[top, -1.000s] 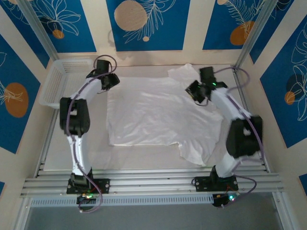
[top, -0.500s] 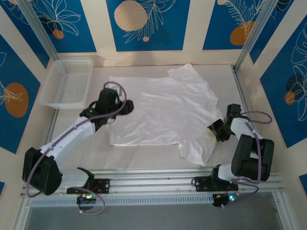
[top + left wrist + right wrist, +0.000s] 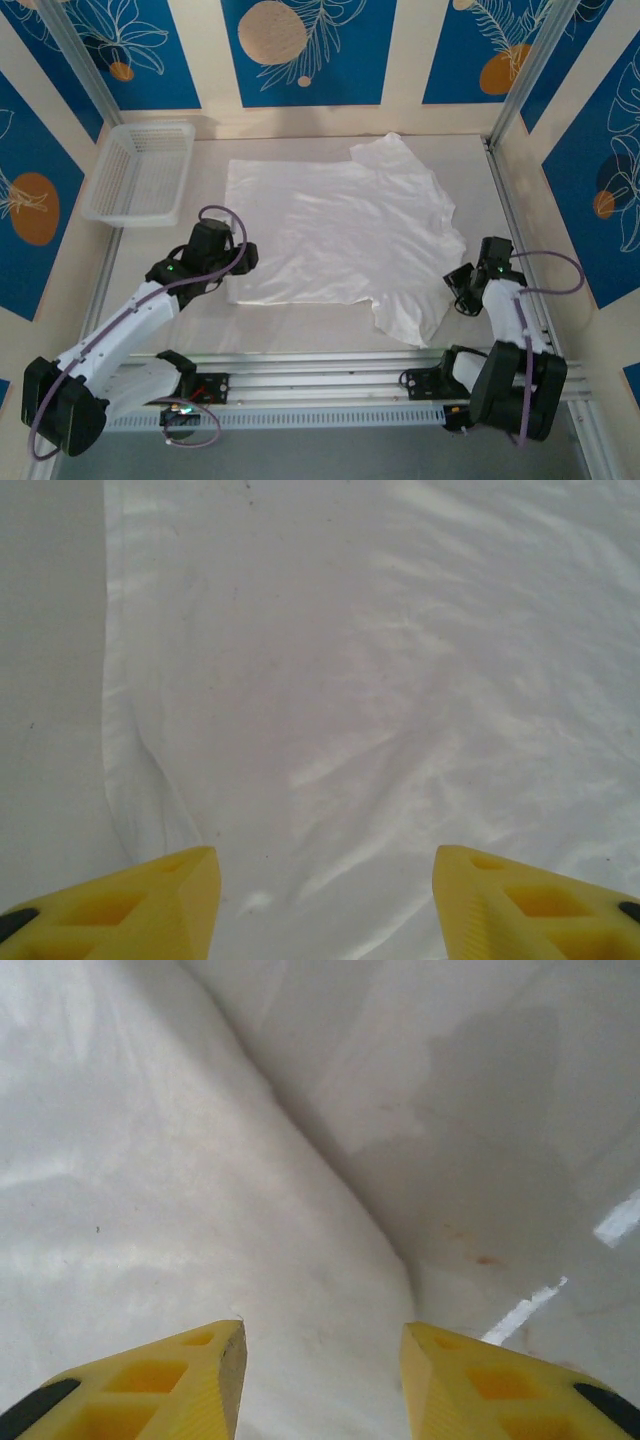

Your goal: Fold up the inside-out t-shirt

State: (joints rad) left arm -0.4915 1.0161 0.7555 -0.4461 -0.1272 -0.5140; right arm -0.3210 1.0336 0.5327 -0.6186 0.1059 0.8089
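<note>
The left end effector (image 3: 325, 885) stands open and empty above the near left corner of the inside-out t-shirt (image 3: 335, 235), which lies spread flat on the counter (image 3: 300, 335). The right end effector (image 3: 322, 1360), open too, hovers over its right edge. Closing now may pinch one thin layer or miss the edge, dragging wrinkles. Count: two end effectors, one t-shirt, one basket (image 3: 140, 175).

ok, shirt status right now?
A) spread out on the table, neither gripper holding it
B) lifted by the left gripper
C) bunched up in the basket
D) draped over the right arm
A: the t-shirt lies spread on the table, and the left gripper and right gripper both stand open over the cloth with nothing pinched.
</note>
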